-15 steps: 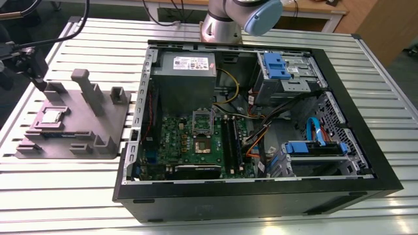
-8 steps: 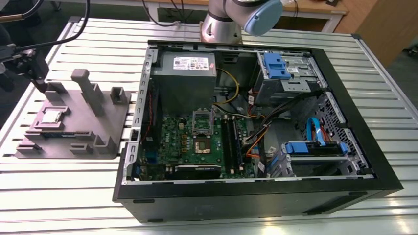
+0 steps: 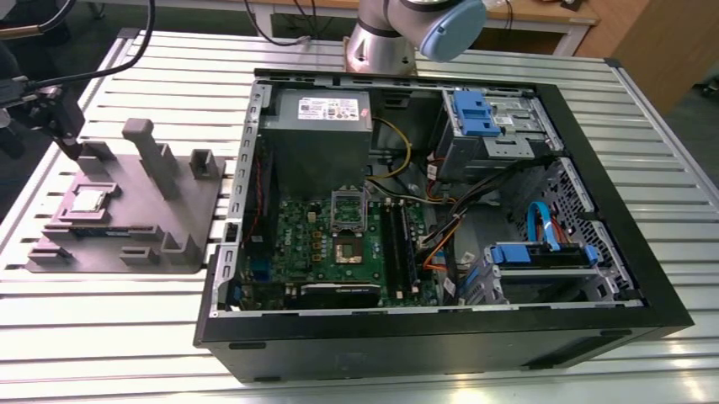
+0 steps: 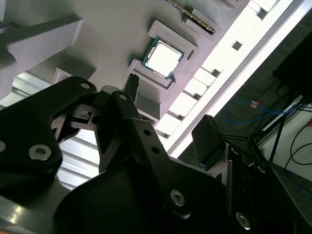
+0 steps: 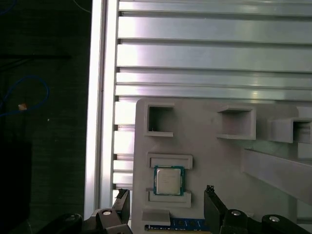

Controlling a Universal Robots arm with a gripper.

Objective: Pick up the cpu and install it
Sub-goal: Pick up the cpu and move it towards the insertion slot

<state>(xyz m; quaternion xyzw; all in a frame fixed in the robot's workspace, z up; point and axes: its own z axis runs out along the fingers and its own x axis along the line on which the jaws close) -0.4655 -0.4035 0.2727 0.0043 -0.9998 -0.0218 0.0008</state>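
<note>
Gripper: we see the gripper point(image 5: 168, 209) open, its two dark fingers point(image 5: 213, 209) spread wide and holding nothing.
Cpu: the cpu point(image 5: 168, 180) lies flat, metal top up, in a shallow recess of a gray fixture point(image 5: 204, 156) – untouched.
Cpu and gripper: in the first wrist view the chip sits just ahead of the fingertips, centred on the gap between them and clear of both; in the second wrist view we find it beyond one fingertip point(image 4: 132, 84), again with no contact.
Fixture: it rests on the slatted metal surface point(image 3: 113, 337), at the exterior view's left of the open computer case point(image 3: 450, 345).
Motherboard: the motherboard point(image 3: 337, 252) lies inside the case with its socket bracket point(image 3: 346, 204) raised – well apart from the cpu.
Arm: in the exterior view we see the gripper poised over the fixture's far end.
</note>
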